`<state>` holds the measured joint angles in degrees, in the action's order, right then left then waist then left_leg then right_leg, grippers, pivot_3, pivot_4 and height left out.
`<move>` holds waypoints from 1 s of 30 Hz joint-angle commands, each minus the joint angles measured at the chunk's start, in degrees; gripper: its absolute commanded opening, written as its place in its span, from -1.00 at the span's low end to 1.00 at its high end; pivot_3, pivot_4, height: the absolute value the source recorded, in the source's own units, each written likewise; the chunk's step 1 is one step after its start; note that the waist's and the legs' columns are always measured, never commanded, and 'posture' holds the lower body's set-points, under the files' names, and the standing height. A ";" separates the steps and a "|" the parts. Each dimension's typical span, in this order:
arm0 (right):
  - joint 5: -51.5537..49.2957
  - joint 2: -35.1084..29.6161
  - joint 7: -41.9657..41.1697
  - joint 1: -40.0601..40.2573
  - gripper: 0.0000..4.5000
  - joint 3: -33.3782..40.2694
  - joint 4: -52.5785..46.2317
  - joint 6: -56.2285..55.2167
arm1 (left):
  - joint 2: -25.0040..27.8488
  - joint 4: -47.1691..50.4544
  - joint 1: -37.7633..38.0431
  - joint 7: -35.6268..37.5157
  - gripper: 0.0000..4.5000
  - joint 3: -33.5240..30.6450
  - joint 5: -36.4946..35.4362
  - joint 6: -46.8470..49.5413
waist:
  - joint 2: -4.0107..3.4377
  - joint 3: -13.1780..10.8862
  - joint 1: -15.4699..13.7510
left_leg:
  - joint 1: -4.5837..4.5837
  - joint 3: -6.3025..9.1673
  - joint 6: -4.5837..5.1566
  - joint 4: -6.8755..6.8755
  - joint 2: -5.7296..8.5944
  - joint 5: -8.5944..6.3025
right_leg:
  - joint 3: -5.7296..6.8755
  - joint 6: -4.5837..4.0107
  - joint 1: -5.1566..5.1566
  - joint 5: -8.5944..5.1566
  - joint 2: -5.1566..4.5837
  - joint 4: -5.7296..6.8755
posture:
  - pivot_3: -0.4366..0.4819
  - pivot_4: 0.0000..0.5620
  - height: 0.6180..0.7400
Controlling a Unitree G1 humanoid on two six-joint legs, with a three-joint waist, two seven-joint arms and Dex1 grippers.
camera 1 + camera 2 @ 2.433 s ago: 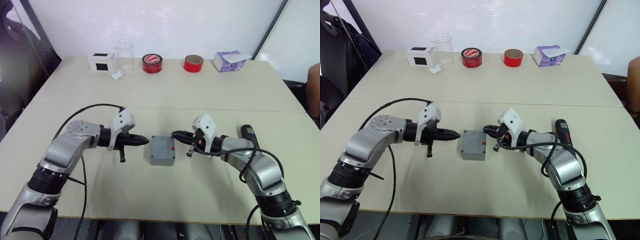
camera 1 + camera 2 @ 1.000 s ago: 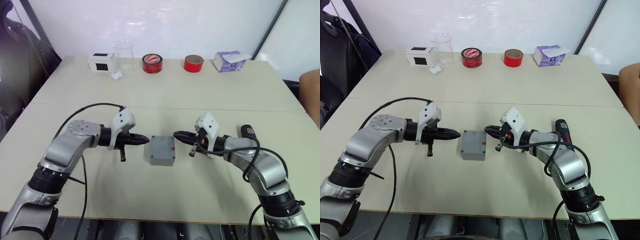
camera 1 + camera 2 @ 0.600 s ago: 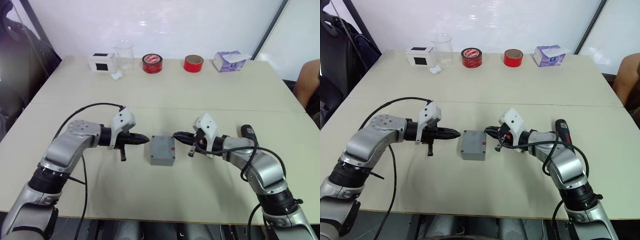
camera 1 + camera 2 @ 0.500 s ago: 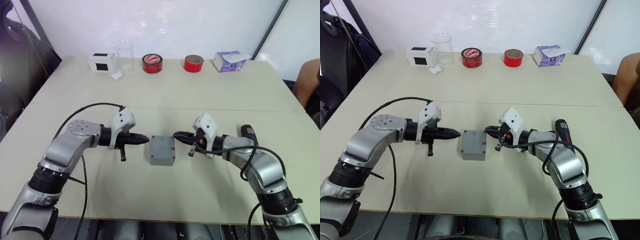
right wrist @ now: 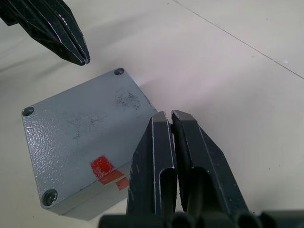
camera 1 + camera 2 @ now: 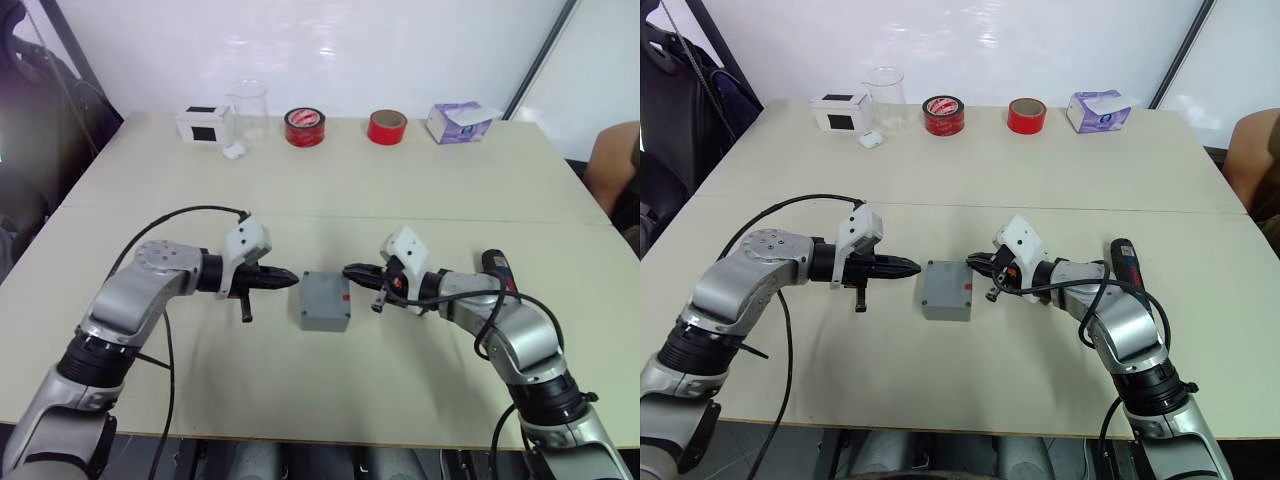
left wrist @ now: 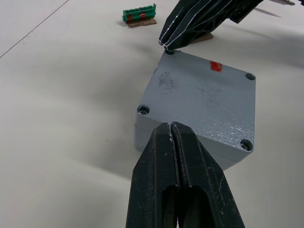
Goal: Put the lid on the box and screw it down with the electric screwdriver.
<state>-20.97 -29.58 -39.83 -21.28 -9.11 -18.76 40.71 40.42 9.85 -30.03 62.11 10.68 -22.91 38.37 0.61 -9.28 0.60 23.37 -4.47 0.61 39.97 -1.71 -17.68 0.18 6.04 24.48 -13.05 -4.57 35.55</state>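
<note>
The grey box (image 6: 325, 312) stands mid-table with the lid (image 7: 204, 97) seated on top, screws in its corners and a red mark near one edge. My left gripper (image 6: 293, 280) is shut and empty, its tip pointing at the box's left side a short gap away. From the right, my right gripper (image 6: 348, 271) is also shut and empty, its tip at the lid's far right corner (image 7: 166, 46); whether it touches I cannot tell. The black electric screwdriver (image 6: 497, 268) lies on the table beside my right forearm.
Along the far edge stand a white box with black label (image 6: 203, 124), a clear beaker (image 6: 248, 110), two red tape rolls (image 6: 304, 127) (image 6: 387, 126) and a purple tissue box (image 6: 460, 121). Small green pieces (image 7: 139, 14) lie to the right of the box. A person's arm (image 6: 615, 165) shows at the right edge.
My right gripper has edged slightly down. The left arm, the box and the screwdriver have stayed put. The person's arm at the right edge has shifted.
</note>
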 commanded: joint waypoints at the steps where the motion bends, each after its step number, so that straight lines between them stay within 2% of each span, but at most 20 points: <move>1: -0.10 -0.07 -0.14 -1.35 -0.26 0.65 -1.00 -0.42 | 0.06 2.11 -0.83 0.07 -1.00 -0.22 0.05 -0.61 | 0.00 0.00 0.00 | 0.00 0.00 0.00 0.00 0.00 0.00 | 0.00 0.00 0.00 0.00 0.00 0.00 | -0.05 -0.47 1.00; 4: -0.71 -0.50 0.14 -1.69 0.21 1.85 -1.93 0.40 | -0.09 2.18 -1.20 0.05 -1.00 -1.65 -1.53 0.56 | 0.00 0.00 0.00 | 0.00 0.00 0.00 0.00 0.00 0.00 | 0.00 0.00 0.00 0.00 0.00 0.00 | -0.05 -0.47 1.00; 9: -6.36 -1.83 -0.19 -2.45 0.21 7.78 -5.11 5.25 | -1.00 2.72 -2.49 -0.23 -1.00 -4.14 -5.19 2.81 | 0.00 0.00 -0.07 | 0.01 0.01 0.00 0.00 0.00 0.00 | 0.00 0.01 0.00 0.00 -0.01 0.00 | -0.05 -0.47 1.00; 13: -12.82 -2.62 3.95 -6.33 0.21 17.86 -5.65 13.85 | -5.35 2.73 -6.19 -7.63 -1.00 -6.21 -4.09 2.63 | 0.00 0.00 -0.22 | 0.01 0.06 0.00 0.01 -0.01 0.00 | 0.00 0.01 0.00 0.01 -0.03 0.00 | -0.05 -0.47 1.00; 16: -15.74 -7.34 6.17 -11.34 0.53 23.78 -3.30 23.31 | -6.08 3.99 -7.74 -3.11 -1.00 -7.57 -10.50 4.92 | 0.00 0.00 -0.18 | 0.02 0.06 0.00 0.01 0.01 0.00 | -0.01 0.02 0.00 0.02 -0.04 0.00 | -0.05 -0.47 1.00; 17: -16.18 -9.56 6.94 -13.08 0.72 25.14 -2.04 27.27 | -5.92 4.54 -7.99 -1.53 -1.00 -7.47 -12.05 5.64 | -0.01 0.00 -0.07 | 0.02 0.05 0.00 0.00 0.01 0.00 | -0.01 0.02 0.00 0.02 -0.04 -0.01 | -0.05 -0.47 1.00; 19: -15.65 -14.27 9.13 -16.99 0.96 26.81 2.16 38.79 | -5.06 5.40 -8.30 0.89 -1.00 -5.38 -12.40 5.87 | -0.01 0.00 0.01 | 0.01 0.04 0.01 -0.03 0.00 -0.01 | -0.01 0.02 0.01 0.02 -0.05 -0.02 | -0.05 -0.47 1.00; 22: -17.01 -22.94 9.46 -18.55 0.99 24.40 7.40 50.44 | -3.46 7.32 -7.43 4.20 -1.00 -0.36 -8.89 1.81 | -0.01 0.00 -0.03 | 0.01 0.02 0.02 -0.06 -0.01 -0.01 | 0.00 -0.04 0.03 -0.01 -0.04 -0.04 | -0.05 -0.47 1.00; 25: -21.79 -33.49 6.00 -15.32 0.99 17.37 9.79 51.79 | -3.42 8.28 -6.60 6.55 -1.00 4.87 -4.76 -3.67 | -0.06 -0.01 -0.18 | 0.03 -0.01 0.02 -0.11 0.01 -0.01 | 0.00 -0.20 0.02 -0.10 -0.07 -0.13 | -0.05 -0.47 1.00; 30: -26.10 -41.00 3.95 -13.69 0.99 10.50 16.59 51.79 | -6.59 8.10 -6.84 5.74 -1.00 7.54 -2.67 -6.33 | -0.05 -0.02 0.30 | 0.02 -0.07 0.06 -0.08 0.02 -0.03 | -0.17 -0.20 0.02 -0.10 -0.09 -0.31 | -0.05 -0.47 1.00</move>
<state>-45.52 -68.26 -34.96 -34.40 2.29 -3.72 92.14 33.95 16.45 -36.15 68.19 18.23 -26.35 33.76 0.57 -9.30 0.90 23.39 -4.54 0.67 39.91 -1.70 -17.71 0.00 5.83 24.50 -13.15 -4.66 35.24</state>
